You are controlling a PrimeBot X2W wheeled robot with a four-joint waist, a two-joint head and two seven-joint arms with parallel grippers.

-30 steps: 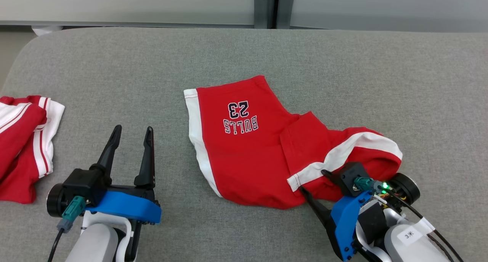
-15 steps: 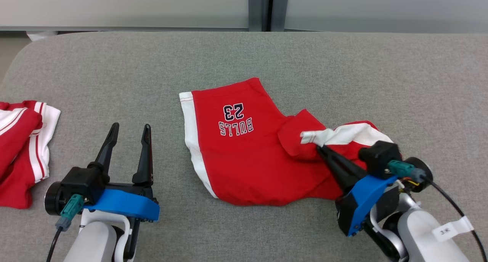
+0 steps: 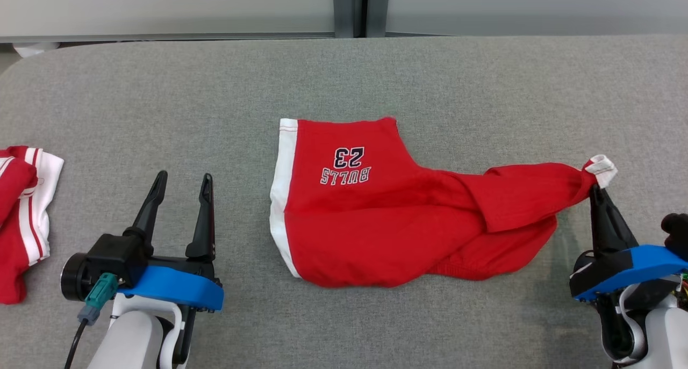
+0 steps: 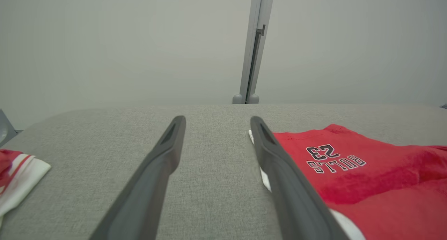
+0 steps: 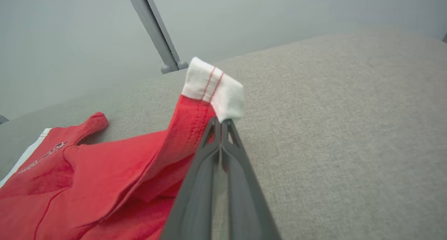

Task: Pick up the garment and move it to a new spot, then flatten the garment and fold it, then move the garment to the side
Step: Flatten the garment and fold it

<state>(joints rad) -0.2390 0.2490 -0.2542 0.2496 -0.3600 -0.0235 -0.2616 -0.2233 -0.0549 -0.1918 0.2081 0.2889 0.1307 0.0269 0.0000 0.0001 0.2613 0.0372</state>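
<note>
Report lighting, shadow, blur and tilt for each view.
Head view: even, glare-free light; soft shadow on the table beneath the lifted shorts leg. Left wrist view: open jaws go soft toward the bottom edge. Right wrist view: white hem sharp, scene tilted.

Grey woven cloth over the whole table (image 3: 161, 79), rounded off at the far corner beyond the left claw (image 3: 185, 176). Carries a red garment (image 3: 365, 224) between the two claws: white side stripe toward the left claw, "BULLS 23" print upside down in the head view, far end rising off the cloth to the right claw (image 3: 595, 190), pinched there by the white hem. Carries also a red-and-white bundle (image 3: 21, 213), well out to the left of the left claw.
</note>
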